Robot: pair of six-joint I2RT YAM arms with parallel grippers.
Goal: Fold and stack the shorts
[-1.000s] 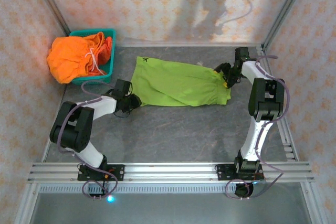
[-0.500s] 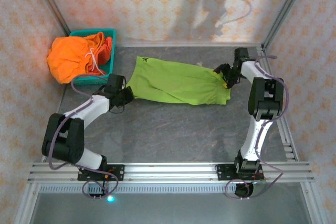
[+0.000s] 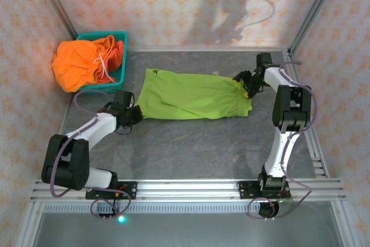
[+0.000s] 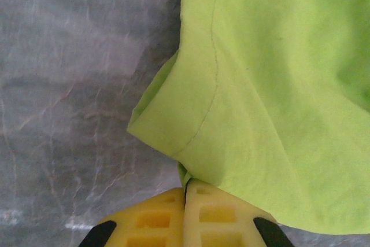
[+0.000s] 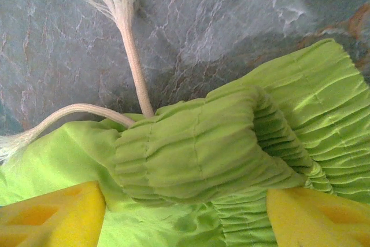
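The lime green shorts (image 3: 191, 93) lie spread across the middle of the table, a small dark logo (image 3: 155, 73) near their far left corner. My left gripper (image 3: 134, 114) is shut on the near left hem corner; in the left wrist view its yellow fingers (image 4: 214, 212) pinch that lime hem (image 4: 191, 143) at the gripper (image 4: 186, 186). My right gripper (image 3: 245, 85) stands open at the waistband end. In the right wrist view the gathered waistband (image 5: 196, 148) bunches between the wide-apart fingers (image 5: 52, 215), with the gripper (image 5: 185, 206) low over it. Orange shorts (image 3: 81, 62) heap at the back left.
The teal mesh basket (image 3: 118, 39) holds the orange heap at the back left corner. A white drawstring (image 5: 130, 44) trails from the waistband onto the grey table (image 3: 191, 143). Aluminium frame posts and patterned walls close in the sides and back.
The left gripper closed on the hem corner and drew it slightly left. The right gripper stayed at the waistband.
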